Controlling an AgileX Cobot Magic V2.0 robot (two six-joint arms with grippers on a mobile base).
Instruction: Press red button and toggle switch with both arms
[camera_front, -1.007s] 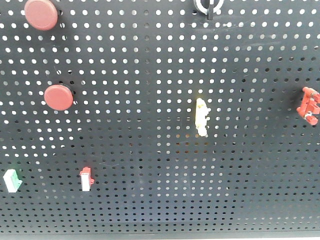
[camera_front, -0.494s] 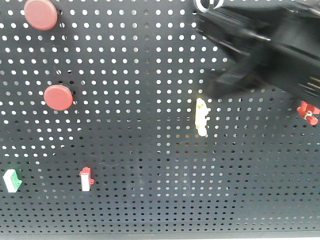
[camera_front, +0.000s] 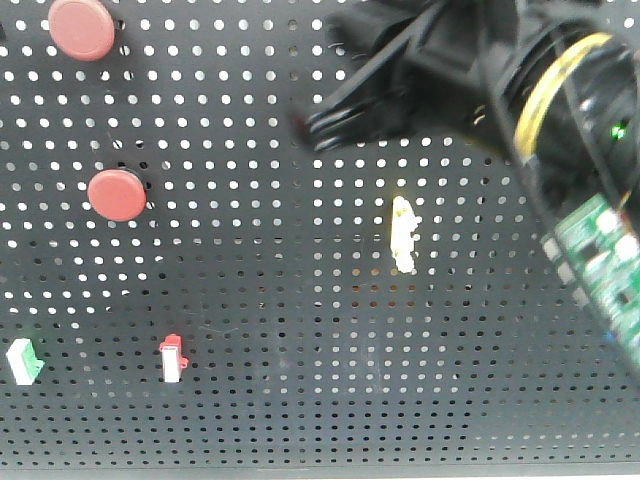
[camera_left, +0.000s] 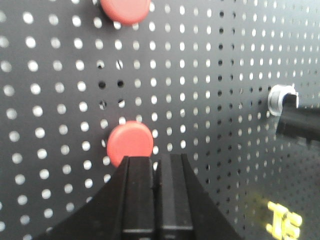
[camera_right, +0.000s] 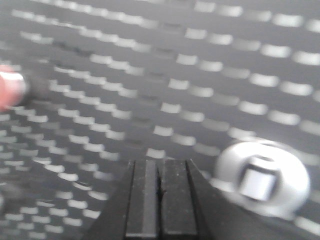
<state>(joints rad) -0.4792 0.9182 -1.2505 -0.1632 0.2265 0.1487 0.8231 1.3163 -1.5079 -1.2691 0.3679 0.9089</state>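
The red button (camera_front: 80, 28) is the upper, slightly larger of two red caps on the black pegboard; it also shows in the left wrist view (camera_left: 125, 9). A second red cap (camera_front: 117, 194) sits below it. My left gripper (camera_left: 156, 157) is shut and empty, with its tips just under and right of the lower cap (camera_left: 130, 142). The silver toggle switch (camera_right: 262, 180) is just right of my shut, empty right gripper (camera_right: 160, 162). It also shows in the left wrist view (camera_left: 280, 99). My right arm hides it in the front view, where the gripper (camera_front: 312, 125) points left.
A yellow switch (camera_front: 403, 233) is at the board's middle. A small red-and-white rocker (camera_front: 173, 357) and a green-and-white one (camera_front: 24, 360) are at the lower left. A green circuit board (camera_front: 600, 255) on the right arm hangs at the right edge.
My right arm has come in from the upper right and swept left across the top of the board. It now covers the toggle switch and the red part at the right edge.
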